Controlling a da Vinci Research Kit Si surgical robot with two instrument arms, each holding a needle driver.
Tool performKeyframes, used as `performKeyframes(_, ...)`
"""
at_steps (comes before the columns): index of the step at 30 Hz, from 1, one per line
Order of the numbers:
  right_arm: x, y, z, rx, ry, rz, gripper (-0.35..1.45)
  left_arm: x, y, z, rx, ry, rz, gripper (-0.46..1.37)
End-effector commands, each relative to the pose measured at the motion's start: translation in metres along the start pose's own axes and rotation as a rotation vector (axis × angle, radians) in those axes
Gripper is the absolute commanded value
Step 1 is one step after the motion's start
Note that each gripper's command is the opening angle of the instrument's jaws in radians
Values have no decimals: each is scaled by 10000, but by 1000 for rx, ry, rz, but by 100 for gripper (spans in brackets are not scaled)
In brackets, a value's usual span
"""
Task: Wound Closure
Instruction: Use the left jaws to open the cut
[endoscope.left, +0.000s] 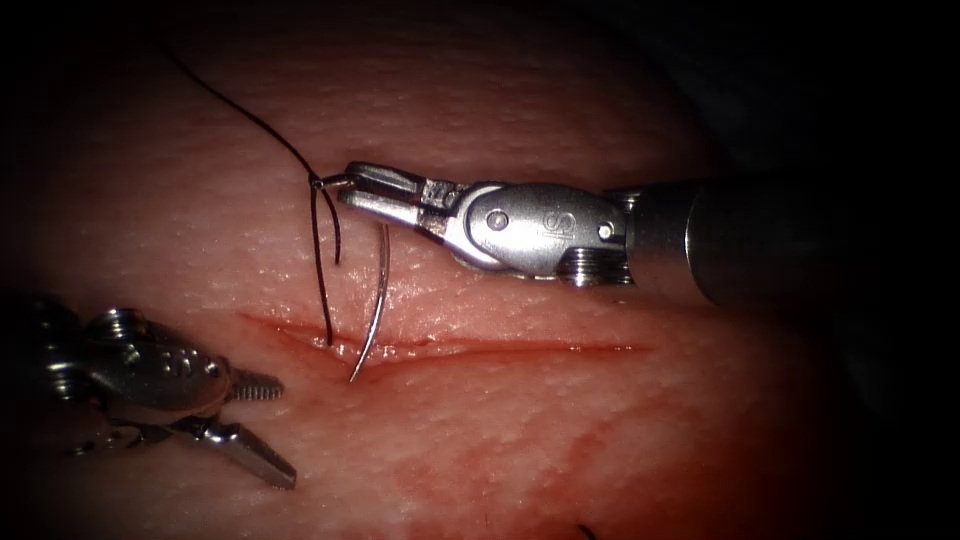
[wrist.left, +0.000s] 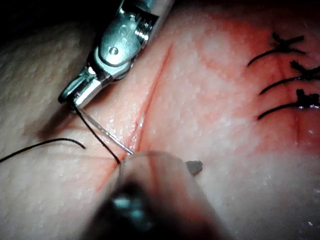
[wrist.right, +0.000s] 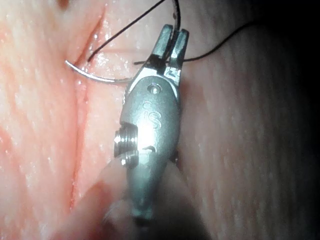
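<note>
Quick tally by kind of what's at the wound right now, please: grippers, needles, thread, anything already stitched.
Grippers: 2, the left gripper open and holding nothing, the right gripper shut on the needle near its thread end.
Needles: 1, its tip at the cut.
Running thread: 1.
Finished stitches: 3, in the left wrist view.
Total: 7.

surround: black, unlit | light: one bright pool, fading at edges

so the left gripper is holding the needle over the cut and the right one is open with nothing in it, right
No, the arms are swapped. In the endoscope view the right gripper holds the needle near its thread end, over the cut; the left gripper is open with nothing in it.
</note>
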Motion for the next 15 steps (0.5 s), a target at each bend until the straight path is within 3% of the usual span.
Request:
performKeyframes(1, 0, 0, 0, -3, 0, 0, -35, 1, 0, -1, 2, 3, 0, 62)
performKeyframes(15, 12, 16, 0, -7, -2, -68, -35, 13, -7, -11, 31, 30, 2, 58)
